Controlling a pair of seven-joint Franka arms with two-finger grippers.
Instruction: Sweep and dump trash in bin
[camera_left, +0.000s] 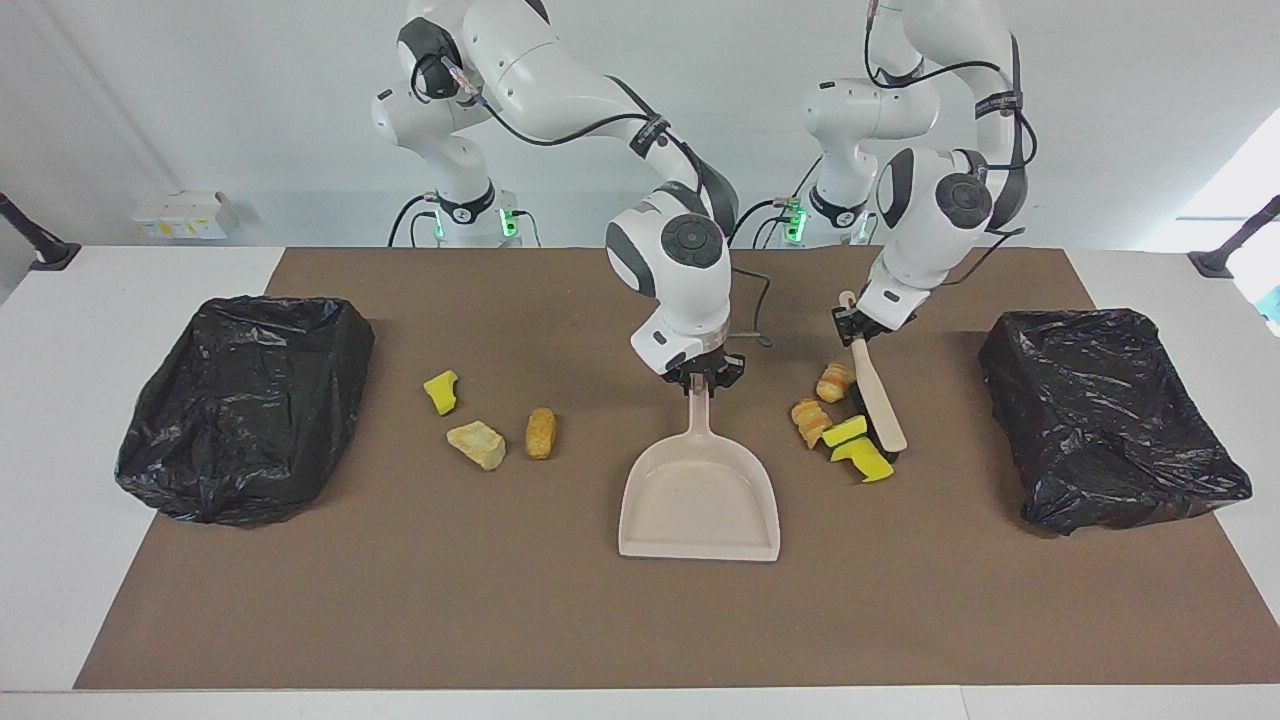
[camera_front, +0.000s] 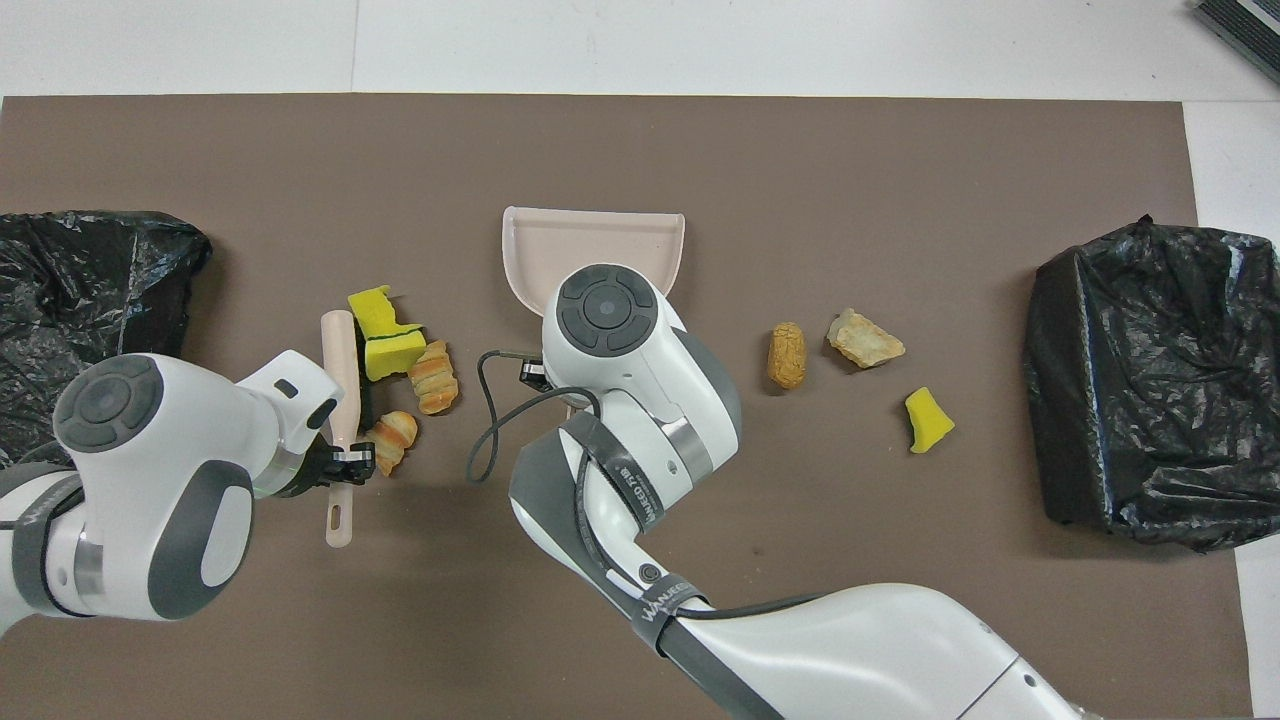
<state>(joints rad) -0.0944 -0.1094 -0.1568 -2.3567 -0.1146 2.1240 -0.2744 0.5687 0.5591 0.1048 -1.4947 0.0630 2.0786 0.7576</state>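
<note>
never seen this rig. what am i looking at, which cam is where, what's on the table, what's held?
Two white robot arms work at a table. One camera faces them; the other looks down from above their end. The left claw grips the brush, pushing four trash bits toward the dustpan. The right claw is on the dustpan's handle. Three more bits lie toward the right arm's end. A black-lined bin sits at each end.

White glossy arms, dark grey joint caps, black cables strapped along links, green lights at bases, black two-finger grippers.
</note>
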